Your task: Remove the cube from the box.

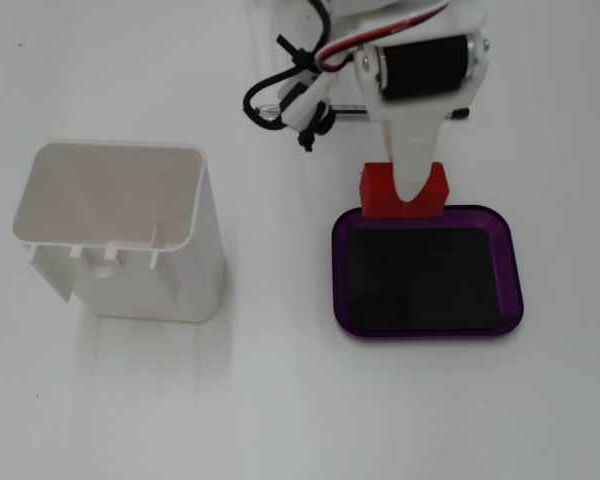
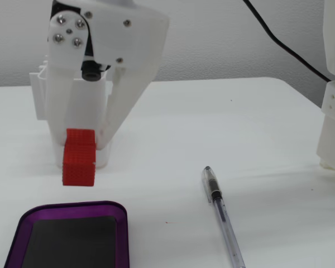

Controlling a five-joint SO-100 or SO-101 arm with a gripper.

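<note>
Cube sits pinched in your claw, lifted off the box (its black floor is bare). In the top-down fixed view it hangs over the box's far rim, so carry it past that edge, then lower to the table.

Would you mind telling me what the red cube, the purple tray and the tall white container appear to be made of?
The cube looks like matte plastic, possibly 3D-printed: its faces show a fine ribbed, dotted grid. The box appears to be glossy translucent purple plastic with a flat black bottom; its rim lets light through. The white container looks like thin moulded plastic, semi-matte, with small ribs along its outer wall.
</note>
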